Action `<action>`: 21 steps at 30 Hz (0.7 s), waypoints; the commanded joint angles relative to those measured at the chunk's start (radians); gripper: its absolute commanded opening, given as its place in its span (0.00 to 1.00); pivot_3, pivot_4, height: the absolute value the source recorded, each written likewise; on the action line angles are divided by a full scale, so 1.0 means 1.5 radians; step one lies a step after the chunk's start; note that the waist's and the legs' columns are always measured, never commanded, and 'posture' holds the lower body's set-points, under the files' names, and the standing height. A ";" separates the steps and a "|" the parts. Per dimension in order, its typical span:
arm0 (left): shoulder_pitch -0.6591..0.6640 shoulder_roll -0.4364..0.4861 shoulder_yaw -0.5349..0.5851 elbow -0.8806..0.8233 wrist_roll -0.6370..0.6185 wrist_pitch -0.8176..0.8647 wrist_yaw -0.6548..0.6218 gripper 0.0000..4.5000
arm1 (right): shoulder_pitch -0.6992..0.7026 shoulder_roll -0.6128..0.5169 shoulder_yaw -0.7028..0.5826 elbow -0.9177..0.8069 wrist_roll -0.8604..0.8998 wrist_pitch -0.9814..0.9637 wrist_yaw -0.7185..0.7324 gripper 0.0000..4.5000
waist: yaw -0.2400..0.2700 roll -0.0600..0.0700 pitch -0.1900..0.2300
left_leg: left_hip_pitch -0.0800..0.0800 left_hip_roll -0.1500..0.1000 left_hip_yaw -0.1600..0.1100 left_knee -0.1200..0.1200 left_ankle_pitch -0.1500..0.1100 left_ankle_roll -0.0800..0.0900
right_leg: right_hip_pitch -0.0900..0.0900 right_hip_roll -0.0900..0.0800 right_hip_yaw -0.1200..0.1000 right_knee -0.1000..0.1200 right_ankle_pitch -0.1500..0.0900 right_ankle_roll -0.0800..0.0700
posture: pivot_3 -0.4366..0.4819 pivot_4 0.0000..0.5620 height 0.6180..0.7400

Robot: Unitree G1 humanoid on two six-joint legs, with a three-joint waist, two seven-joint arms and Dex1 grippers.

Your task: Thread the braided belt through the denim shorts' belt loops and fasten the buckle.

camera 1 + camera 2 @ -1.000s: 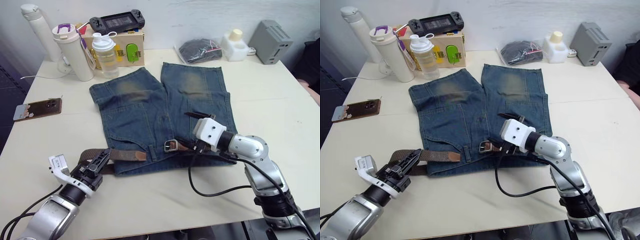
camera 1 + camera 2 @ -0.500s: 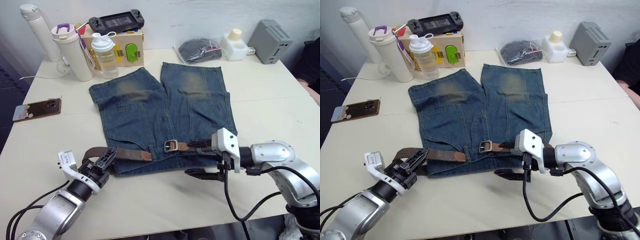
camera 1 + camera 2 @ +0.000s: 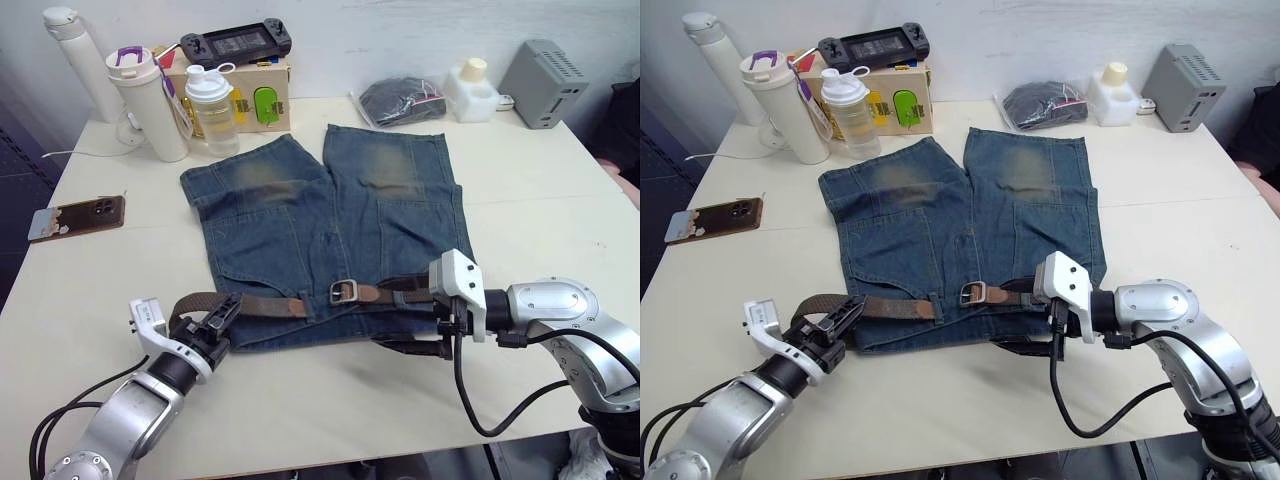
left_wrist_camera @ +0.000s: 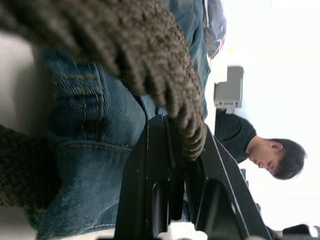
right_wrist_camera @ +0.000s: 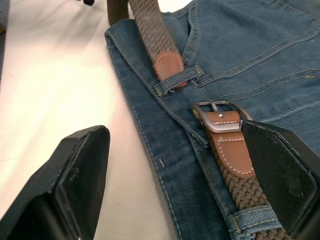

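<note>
My left gripper (image 3: 222, 318) is clamped on the braided belt (image 3: 262, 305), which runs away from it along the denim shorts (image 3: 300, 230) waistband, tan tip toward the buckle (image 5: 216, 114); soft, limp, best gripped near the tip. My right gripper (image 5: 185, 170) stands apart, just beside the buckle

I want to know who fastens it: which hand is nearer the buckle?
Right. The right hand sits open just beside the buckle at the waistband; the left hand is shut on the braided belt past the shorts' far edge.
</note>
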 commanded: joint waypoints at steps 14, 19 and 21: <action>-0.133 0.122 -0.114 0.156 0.263 0.187 -0.278 0.00 | -0.011 0.001 0.041 -0.021 -0.057 -0.056 -0.045 0.99 | 0.005 0.000 0.000 | 0.000 0.000 0.000 0.000 0.000 0.000 | 0.000 0.001 0.000 0.000 0.000 0.001 | 0.48 0.27 0.56; -0.208 0.099 -0.100 0.219 0.291 0.215 -0.327 0.00 | -0.008 0.010 0.049 -0.021 -0.077 -0.068 -0.064 0.99 | 0.016 0.000 0.000 | 0.000 0.000 0.000 0.000 0.000 0.000 | 0.000 0.000 0.000 0.000 0.000 0.001 | 0.48 0.27 0.56; -0.228 0.089 -0.090 0.235 0.293 0.225 -0.332 0.00 | -0.007 0.013 0.049 -0.019 -0.086 -0.073 -0.072 0.99 | 0.016 0.000 0.000 | 0.000 0.000 0.000 0.000 0.000 0.000 | 0.000 0.000 0.000 0.000 0.000 0.001 | 0.48 0.27 0.56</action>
